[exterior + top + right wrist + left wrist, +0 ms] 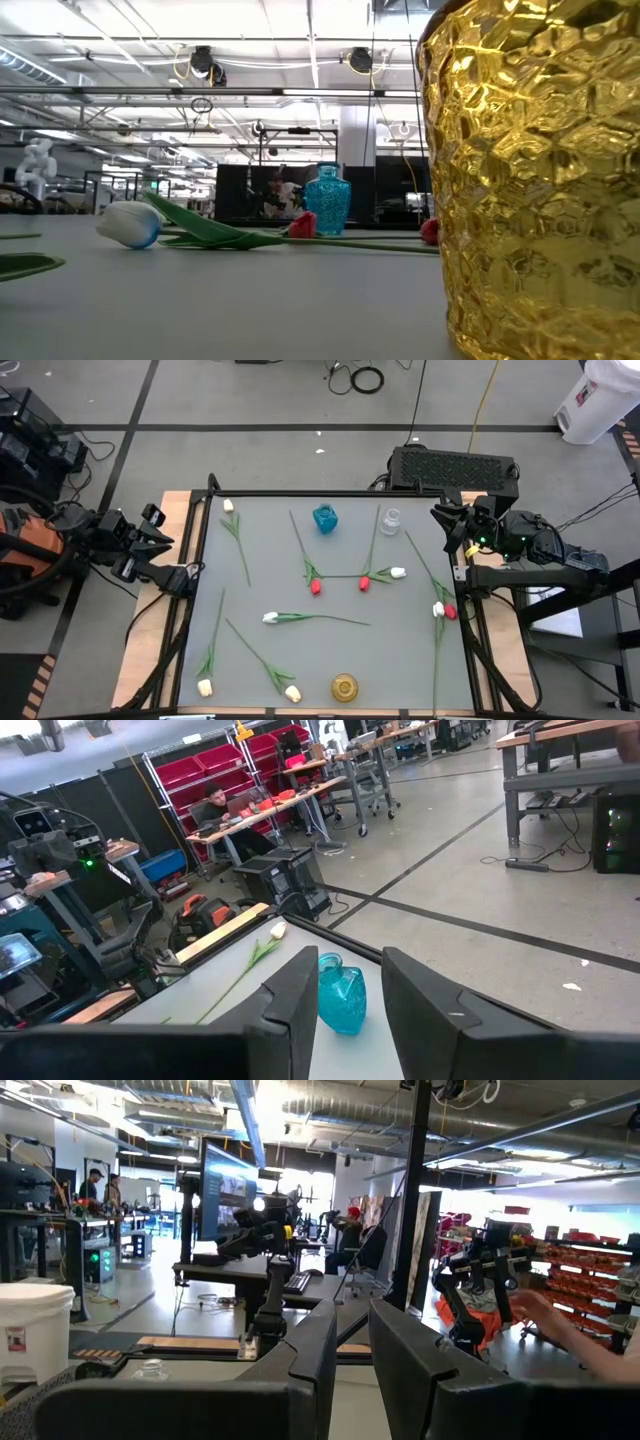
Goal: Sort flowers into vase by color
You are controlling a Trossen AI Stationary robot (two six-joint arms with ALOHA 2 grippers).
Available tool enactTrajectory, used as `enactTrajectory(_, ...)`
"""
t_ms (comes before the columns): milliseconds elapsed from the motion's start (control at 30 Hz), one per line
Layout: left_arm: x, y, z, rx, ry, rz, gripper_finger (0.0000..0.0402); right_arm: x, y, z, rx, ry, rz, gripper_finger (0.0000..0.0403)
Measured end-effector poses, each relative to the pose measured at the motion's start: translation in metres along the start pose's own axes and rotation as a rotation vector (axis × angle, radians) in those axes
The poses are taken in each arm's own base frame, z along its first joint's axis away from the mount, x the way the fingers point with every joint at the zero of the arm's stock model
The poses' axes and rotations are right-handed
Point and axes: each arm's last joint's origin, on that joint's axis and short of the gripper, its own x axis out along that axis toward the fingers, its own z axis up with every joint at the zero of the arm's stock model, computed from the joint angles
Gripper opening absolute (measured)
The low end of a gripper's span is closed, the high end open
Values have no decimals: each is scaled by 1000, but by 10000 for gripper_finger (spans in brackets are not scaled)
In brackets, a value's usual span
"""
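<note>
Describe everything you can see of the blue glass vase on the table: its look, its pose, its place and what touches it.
The small blue textured glass vase looks translucent turquoise, with a rounded, dimpled body, a narrower neck and an open mouth. It stands upright near the far edge of the grey table, beside a small clear glass vase. No flower is in it. Only the table touches it; a green stem lies close by, apart from it.

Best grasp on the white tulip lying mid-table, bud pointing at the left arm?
Grip the white tulip on its thin green stem just behind the bud, coming straight down with fingers across the stem. It lies flat, stem running toward the right arm's side, with bare mat on both sides. The left gripper is parked at the table edge on the bud's side.
</note>
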Motion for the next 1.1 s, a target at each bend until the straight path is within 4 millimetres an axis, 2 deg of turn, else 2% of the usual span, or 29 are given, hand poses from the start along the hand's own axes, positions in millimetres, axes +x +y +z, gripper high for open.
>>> enactTrajectory(733, 0, 0, 0, 0, 0, 0, 68, 0, 1, 3, 8, -31, 3, 105)
enactTrajectory(933, 0, 0, 0, 0, 0, 0, 68, 4, 9, 13, 32, -104, 93, 105)
enactTrajectory(1100, 0, 0, 1, -2, -7, 0, 68, 18, 21, 18, -30, -160, 122, 105)
